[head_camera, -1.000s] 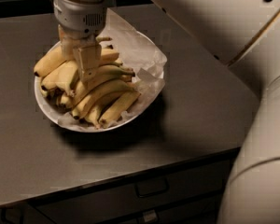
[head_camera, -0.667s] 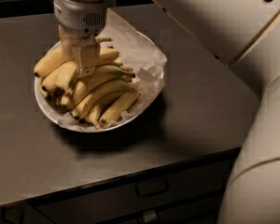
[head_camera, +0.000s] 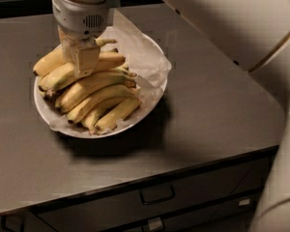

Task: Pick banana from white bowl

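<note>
The white bowl (head_camera: 144,111) sits on the grey counter at the left of the camera view, lined with crumpled white paper (head_camera: 135,50). Several ripe yellow bananas (head_camera: 94,83) with dark tips lie piled in it, pointing from lower left to upper right. My gripper (head_camera: 84,64) comes straight down from the top of the view and reaches into the back left of the pile, touching a banana (head_camera: 108,61) there. Its near tip shows in front of the bananas.
The grey counter (head_camera: 208,105) stretches to the right and front of the bowl, with its front right corner hidden. Drawers with a handle (head_camera: 157,195) lie below its front edge. My white arm (head_camera: 232,23) crosses the upper right, and my body fills the right edge.
</note>
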Available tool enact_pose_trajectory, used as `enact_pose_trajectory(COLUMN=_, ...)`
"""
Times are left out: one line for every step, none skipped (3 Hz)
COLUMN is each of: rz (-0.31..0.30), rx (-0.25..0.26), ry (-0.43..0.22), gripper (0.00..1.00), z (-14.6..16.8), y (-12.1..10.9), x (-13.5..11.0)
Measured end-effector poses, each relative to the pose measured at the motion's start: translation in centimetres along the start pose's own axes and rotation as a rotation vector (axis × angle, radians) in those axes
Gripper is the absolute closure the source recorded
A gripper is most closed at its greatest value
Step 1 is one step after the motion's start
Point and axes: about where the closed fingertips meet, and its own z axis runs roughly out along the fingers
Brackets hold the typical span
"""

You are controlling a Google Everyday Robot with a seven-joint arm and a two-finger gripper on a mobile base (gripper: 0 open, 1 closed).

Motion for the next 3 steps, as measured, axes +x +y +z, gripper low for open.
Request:
enact_pose_trajectory(rz=0.007, rx=0.029, ry=0.000, gripper=1.00, z=-0.7, y=0.2, x=-0.3)
enact_pose_trajectory(rz=0.003, rx=0.062, ry=0.037, gripper=1.00, z=-2.8, y=0.8, x=-1.7)
enact_pose_trajectory(rz=-0.019, rx=0.128, ry=0.074, gripper=1.00, z=-5.5, y=0.7, x=-3.7)
